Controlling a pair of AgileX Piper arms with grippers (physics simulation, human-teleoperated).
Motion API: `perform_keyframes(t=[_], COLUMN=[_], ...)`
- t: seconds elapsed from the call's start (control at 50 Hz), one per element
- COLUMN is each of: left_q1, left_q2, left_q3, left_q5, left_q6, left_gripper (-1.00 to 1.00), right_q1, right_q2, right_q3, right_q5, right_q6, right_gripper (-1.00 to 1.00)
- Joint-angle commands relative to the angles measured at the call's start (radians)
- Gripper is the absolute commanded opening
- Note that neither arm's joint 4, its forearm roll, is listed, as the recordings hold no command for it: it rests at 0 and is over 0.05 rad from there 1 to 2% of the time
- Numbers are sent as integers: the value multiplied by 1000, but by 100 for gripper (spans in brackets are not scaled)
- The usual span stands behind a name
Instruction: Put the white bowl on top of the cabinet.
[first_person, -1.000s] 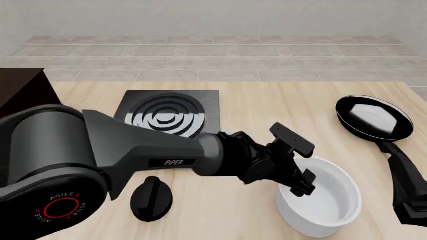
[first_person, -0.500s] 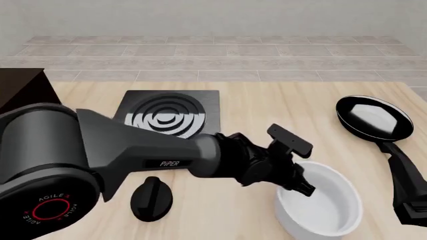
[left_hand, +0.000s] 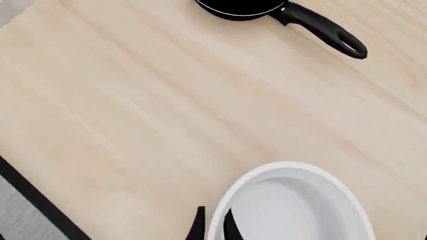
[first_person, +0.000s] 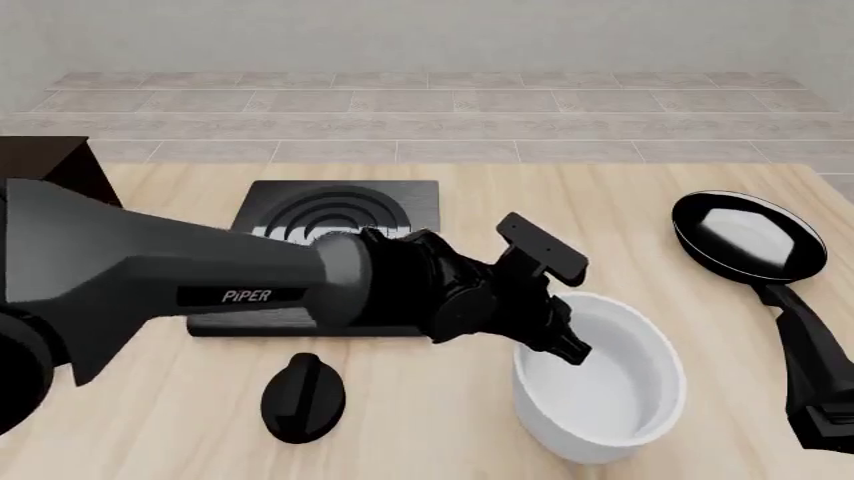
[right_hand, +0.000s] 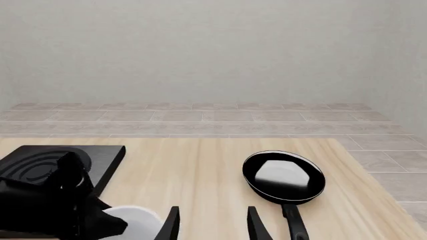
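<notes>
Front view: a pale, light-grained wooden counter fills the lower field; beyond its far edge runs a floor of grey-beige tiles, closed off by a plain pale wall. The same wall and tiles appear in the right wrist view.

The left arm crosses the counter from 9 o'clock toward the centre. Its left end effector pinches the far-left wall of the white bowl; the left wrist view shows one fingertip outside the rim and the other inside it. The white bowl sits at about 5 o'clock of the counter's centre; whether its base touches the wood cannot be told.

The cabinet shows only as a dark corner at 9 o'clock, at the frame's left edge, well apart from the white bowl.

A flat black stove plate with silver rings lies at 11 o'clock of the white bowl, partly covered by the left arm. A black knob rests on the counter at 7 o'clock. A black frying pan with a white glare lies at 3 o'clock, its handle pointing toward the near edge.

The right end effector is spread, its fingers apart with nothing between them, near the counter's right near edge.
</notes>
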Motion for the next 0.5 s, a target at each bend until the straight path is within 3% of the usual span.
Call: perform_keyframes(t=[0.02,0.5], left_q1=[26,83], left_q2=[-68,-199], left_q3=[32,97], left_q5=[1,34], left_q6=[13,42], left_gripper=[-100,-100], right_q1=[0,0], right_q2=[0,0], right_q3=[0,0], right_q5=[0,0], right_q6=[0,0], right_gripper=[100,100])
